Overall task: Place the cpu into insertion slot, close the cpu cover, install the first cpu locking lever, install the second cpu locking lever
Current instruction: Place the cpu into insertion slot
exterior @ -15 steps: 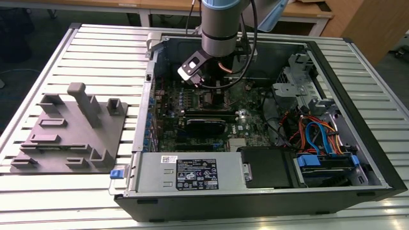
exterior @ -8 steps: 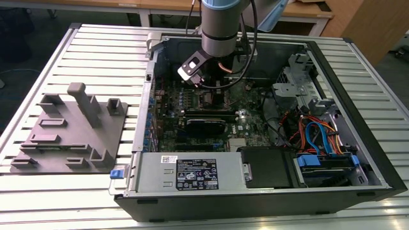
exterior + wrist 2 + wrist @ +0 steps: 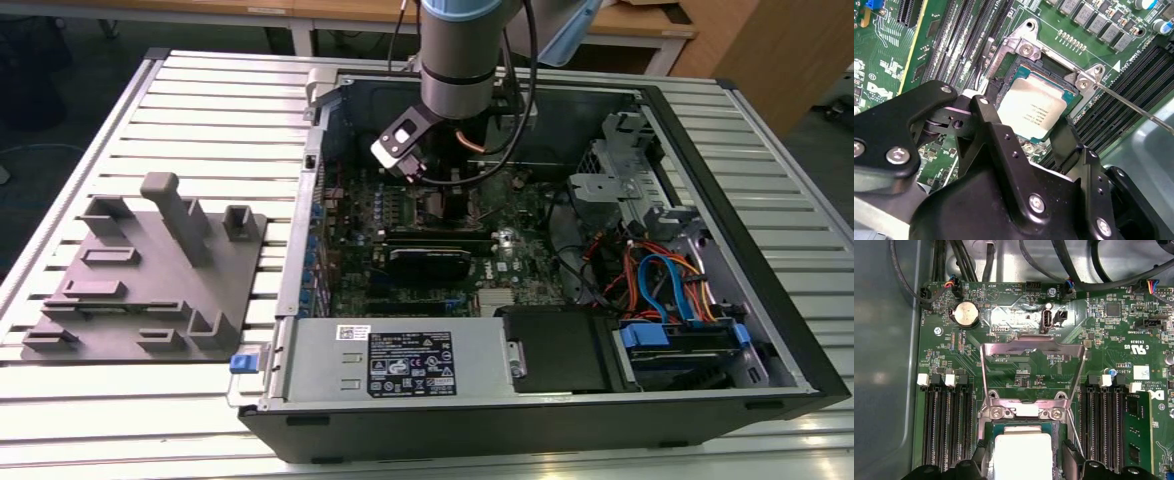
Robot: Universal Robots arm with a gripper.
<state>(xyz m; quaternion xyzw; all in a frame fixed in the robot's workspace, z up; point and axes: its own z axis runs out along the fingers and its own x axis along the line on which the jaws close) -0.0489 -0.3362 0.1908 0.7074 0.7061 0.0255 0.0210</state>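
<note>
Reaching low into the open computer case, my black two-fingered gripper (image 3: 1027, 122) is standing with its fingers spread, one on each side of the small flat square cpu with a dull silver-grey metal top (image 3: 1031, 105) and seemingly just clear of its edges, so I am gripping nothing. That chip is lying flat in the square dark insertion slot with a silver metal rim (image 3: 1044, 62) on the green circuit board (image 3: 884, 45). Beyond it, the thin square silver metal cpu cover (image 3: 1034, 346) is standing tipped up, leaving the socket free for my fingers, and the thin wire locking lever (image 3: 1134, 107) is lying swung aside, I judge for the same reason.
</note>
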